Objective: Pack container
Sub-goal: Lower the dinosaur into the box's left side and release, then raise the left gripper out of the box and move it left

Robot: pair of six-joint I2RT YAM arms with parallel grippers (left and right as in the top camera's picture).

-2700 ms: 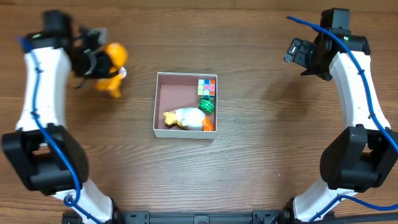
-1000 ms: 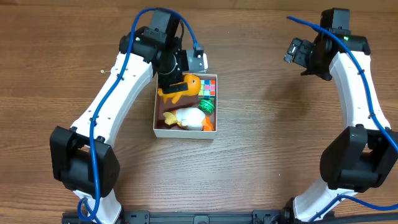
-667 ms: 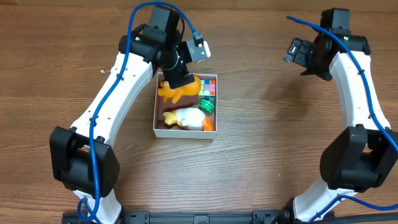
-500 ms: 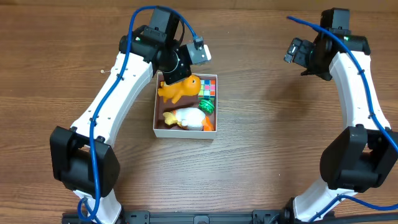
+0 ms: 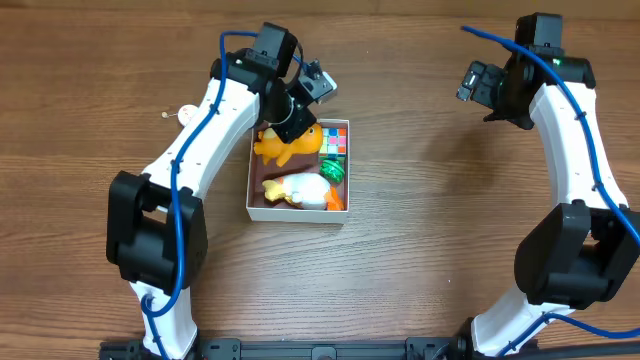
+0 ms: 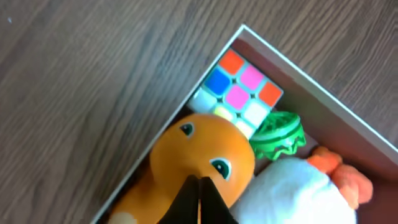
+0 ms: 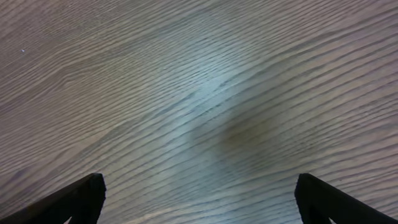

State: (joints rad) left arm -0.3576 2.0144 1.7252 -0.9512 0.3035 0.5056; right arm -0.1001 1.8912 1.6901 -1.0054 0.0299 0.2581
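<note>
Overhead view. The container (image 5: 295, 216) sits mid-table (image 5: 430, 260), a white-walled square box with a dusty-pink floor.

Left arm: its base is at the near left edge. The white links run far and rightward, and the wrist folds back over the container's far-left corner. The left claw (image 5: 290, 124) points down at the orange toy (image 5: 283, 146), which lies in the far-left part of the box. In the left wrist view, the two dark fingers (image 6: 189, 198) meet in a wedge with only a thin seam between them, so we record the claw as closed with nothing between the tips. The tips sit over the toy's head; whether they touch it, we cannot tell.

Other contents:
- A colour cube (image 5: 334, 140) is in the far-right corner.
- A green ridged piece (image 5: 333, 170) lies just near of the cube.
- A white plush with orange parts (image 5: 298, 189) lies along the near wall, just apart from the orange toy.

Right arm: its base is at the near right edge. The long link reaches far, and the wrist turns left. The right claw (image 5: 474, 82) hangs over bare table, well apart from the container. In the right wrist view, its fingertips stand wide apart at the lower corners, so this claw is open and empty.
</note>
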